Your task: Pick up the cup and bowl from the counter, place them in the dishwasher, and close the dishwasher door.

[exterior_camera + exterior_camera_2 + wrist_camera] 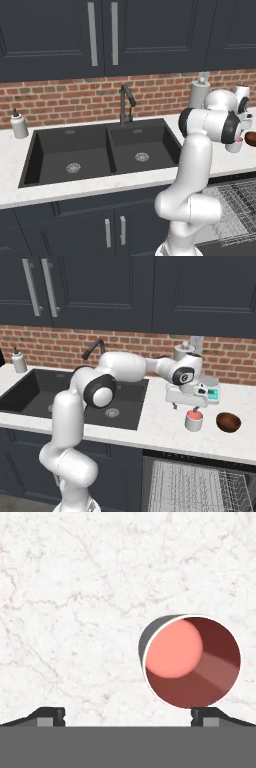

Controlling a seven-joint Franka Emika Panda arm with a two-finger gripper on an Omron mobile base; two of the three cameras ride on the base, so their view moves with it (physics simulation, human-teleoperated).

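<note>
Right base view: hand (192, 406) poised just above the cup (194, 420), fingers spread wide, nothing held.
Hand view looks straight down into the cup (190, 661), reddish inside, near one fingertip (209, 716); the cup stands upright on the counter (155, 426), the bowl (228, 422) beside it; below, the dishwasher (200, 487) shows its wire rack.

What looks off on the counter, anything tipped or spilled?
Nothing stands out. The cup stands upright on the counter, bowl beside it, also upright, apart from it. No spills. The open gripper hovers above the cup, which sits off-centre toward one fingertip in the hand view.
</note>
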